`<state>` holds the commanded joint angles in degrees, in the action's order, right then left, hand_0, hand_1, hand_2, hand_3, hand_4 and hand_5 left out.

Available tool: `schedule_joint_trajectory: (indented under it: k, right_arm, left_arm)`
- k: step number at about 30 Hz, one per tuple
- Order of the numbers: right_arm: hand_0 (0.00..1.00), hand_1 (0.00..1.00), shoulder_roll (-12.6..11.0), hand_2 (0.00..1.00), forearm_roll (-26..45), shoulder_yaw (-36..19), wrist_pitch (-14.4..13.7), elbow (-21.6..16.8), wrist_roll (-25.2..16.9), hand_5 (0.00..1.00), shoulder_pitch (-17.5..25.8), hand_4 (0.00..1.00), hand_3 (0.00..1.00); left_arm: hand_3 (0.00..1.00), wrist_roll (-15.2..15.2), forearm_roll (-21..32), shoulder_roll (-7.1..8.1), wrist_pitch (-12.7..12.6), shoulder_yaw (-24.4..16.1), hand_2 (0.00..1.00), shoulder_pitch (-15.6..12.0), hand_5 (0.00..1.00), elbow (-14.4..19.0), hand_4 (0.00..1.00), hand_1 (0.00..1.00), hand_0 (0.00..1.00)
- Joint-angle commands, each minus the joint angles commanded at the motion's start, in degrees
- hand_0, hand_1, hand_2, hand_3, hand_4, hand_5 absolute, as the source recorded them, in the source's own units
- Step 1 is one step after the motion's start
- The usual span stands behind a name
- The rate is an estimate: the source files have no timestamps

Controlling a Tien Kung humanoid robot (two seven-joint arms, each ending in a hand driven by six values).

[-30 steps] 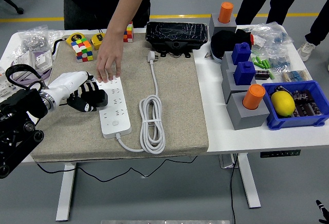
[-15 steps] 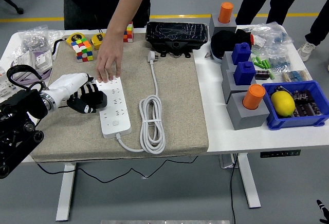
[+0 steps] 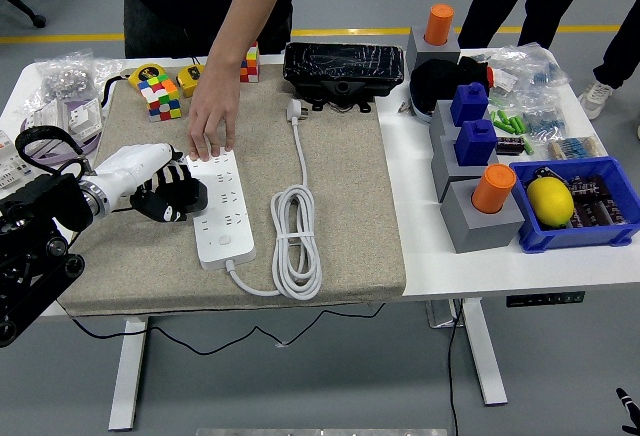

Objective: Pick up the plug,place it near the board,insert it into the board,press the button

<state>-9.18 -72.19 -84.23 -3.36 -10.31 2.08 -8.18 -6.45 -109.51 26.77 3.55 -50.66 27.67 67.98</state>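
Observation:
A white power strip [image 3: 225, 206] lies on the grey mat [image 3: 340, 196], with its button [image 3: 224, 240] near the front end. Its white plug [image 3: 295, 109] lies unplugged at the mat's far side, and the cable runs to a coil [image 3: 296, 237] right of the strip. My left hand [image 3: 172, 196], white-backed with black fingers, sits at the strip's left edge with its fingers curled round a black plug. A person's hand [image 3: 211, 121] presses down on the strip's far end. My right hand is out of view.
Colour cubes [image 3: 160, 94] and a yellow tape measure [image 3: 190, 78] lie at the mat's far left. A black case [image 3: 343, 64] is behind the plug. Grey blocks with blue and orange pegs [image 3: 482, 201] and a blue bin [image 3: 575, 206] stand at the right.
My left hand has drawn back slightly to the left, away from the strip's edge. The person's hand, the strip and the plug have stayed put.

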Motion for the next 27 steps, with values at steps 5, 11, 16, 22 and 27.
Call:
schedule_joint_trajectory:
  k: [5,11,16,22,27]
  right_arm:
    - [0.868,0.843,-0.1,0.807,0.0,0.0,0.0,0.0,0.0,0.998,0.0,0.998,0.830]
    - [0.868,0.843,-0.1,0.807,0.0,0.0,0.0,0.0,0.0,0.998,0.0,0.998,0.830]
    - [0.867,0.843,-0.1,0.806,0.1,0.0,0.0,0.0,0.0,0.998,0.0,0.998,0.830]
    - [0.868,0.842,-0.2,0.806,0.1,0.0,0.0,0.0,0.0,0.998,0.0,0.998,0.830]
    - [0.869,0.842,-0.2,0.806,0.2,0.1,0.0,0.0,0.0,0.998,0.1,0.998,0.830]
  left_arm:
    - [0.493,-0.1,0.0,0.13,0.3,0.3,0.298,0.2,0.002,-0.2,0.757,0.387,0.302]
    - [0.493,-0.1,0.0,0.15,0.4,0.4,0.297,0.4,0.002,-0.4,0.757,0.388,0.302]
    - [0.493,-0.1,0.0,0.17,0.4,0.6,0.298,0.4,0.002,-0.4,0.758,0.389,0.302]
    - [0.494,-0.1,0.0,0.22,0.6,1.0,0.298,0.5,0.002,-0.5,0.759,0.393,0.302]
    - [0.493,-0.1,0.0,0.23,0.6,1.2,0.301,0.6,0.002,-0.6,0.762,0.397,0.304]
